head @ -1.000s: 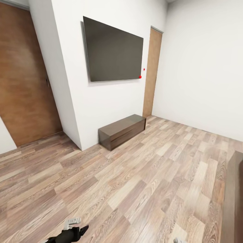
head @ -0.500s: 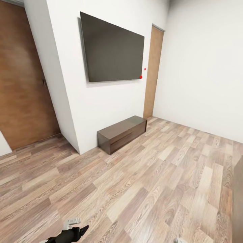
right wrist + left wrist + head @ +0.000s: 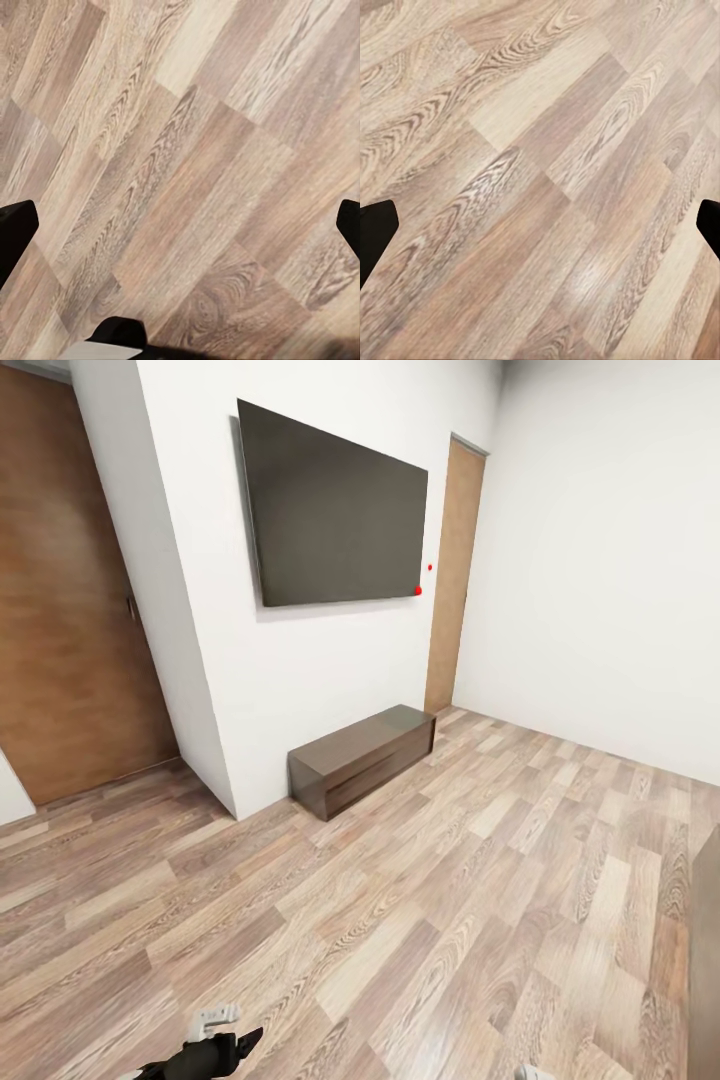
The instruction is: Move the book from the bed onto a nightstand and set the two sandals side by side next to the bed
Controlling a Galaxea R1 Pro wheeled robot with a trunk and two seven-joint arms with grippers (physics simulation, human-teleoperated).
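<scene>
- On the far wall, head view: a dark flat screen (image 3: 335, 510) hangs above a low brown cabinet (image 3: 362, 757) that stands on the wood-plank floor (image 3: 430, 920); a wooden door (image 3: 70, 610) lies to the left of the wall's corner and a narrower door (image 3: 455, 575) to the right of the screen
- At the right edge of the head view, a dark-brown strip (image 3: 705, 960) runs down the frame; whether it belongs to the bed cannot be told
- Book, sandals and nightstands: none can be located here, so the robot is judged to be in transit or searching the room
- Left gripper (image 3: 540, 225): its two dark fingertips (image 3: 375, 232) sit at opposite edges of the left wrist view, spread wide with bare planks between them, holding nothing; the arm's end shows low in the head view
- Right gripper (image 3: 180, 225): fingertips likewise far apart over bare floor, nothing held
- Risk: the view faces the screen wall, so continued travel this way would lead away from the task's things
- Risk: the dark-brown strip lies close on the right; a turn of the base toward it could clip the base or right arm
- Risk: both arms hang low over the floor, and a fast swing could strike furniture
</scene>
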